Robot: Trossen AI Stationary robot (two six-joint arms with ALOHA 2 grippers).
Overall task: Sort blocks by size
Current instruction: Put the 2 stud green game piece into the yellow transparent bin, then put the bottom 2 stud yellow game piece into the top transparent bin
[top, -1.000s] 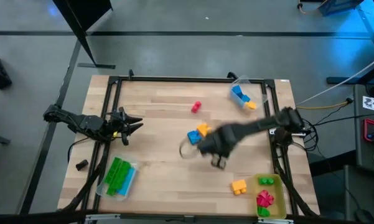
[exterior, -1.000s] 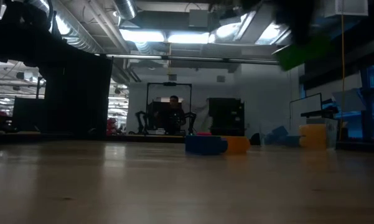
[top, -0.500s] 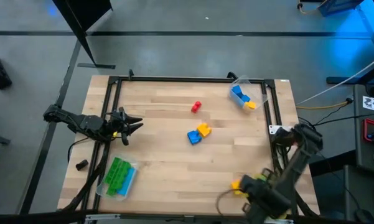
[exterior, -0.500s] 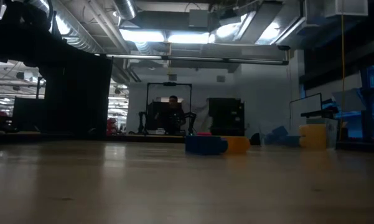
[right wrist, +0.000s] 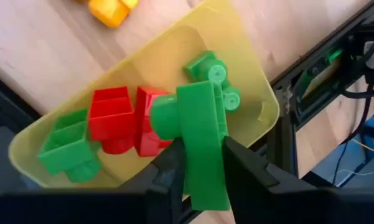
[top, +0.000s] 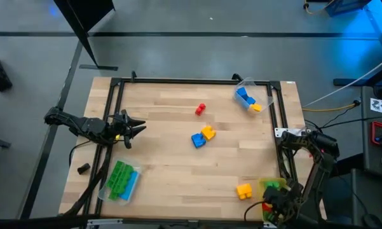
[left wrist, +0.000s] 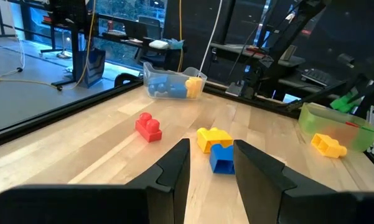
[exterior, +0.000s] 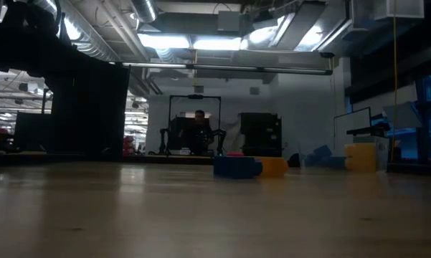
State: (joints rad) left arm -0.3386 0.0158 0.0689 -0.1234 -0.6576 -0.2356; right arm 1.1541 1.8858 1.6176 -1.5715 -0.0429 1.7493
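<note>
- The right gripper [right wrist: 199, 165] hangs over the yellow tray [right wrist: 252, 59] at the table's near right corner, its fingers clamped on a green brick [right wrist: 202, 140] held just above the tray's contents.
- In the tray lie red bricks [right wrist: 121, 121] and more green pieces [right wrist: 65, 152], crowded close. If the held brick is let go from this height it could, in my judgement, bounce off the pile and tip over the low rim, or land tilted on the studs below.
- Just outside the tray sits a yellow-orange brick [top: 244, 190]; a careless swing of the arm away from the tray could knock it.
- At the near left a clear tray [top: 132, 183] holds the long green bricks [top: 119, 179].
- The left gripper [left wrist: 210, 165] waits at the table's left edge, fingers parted and gripping nothing.
- Mid-table, a blue brick [top: 197, 140] touches a yellow brick [top: 208, 132]; gripping one may drag the other.
- Farther off stands a small red brick [top: 199, 109], alone.
- At the far right, a tilted clear bin [top: 250, 89] holds blue and yellow bricks [top: 245, 98].
</note>
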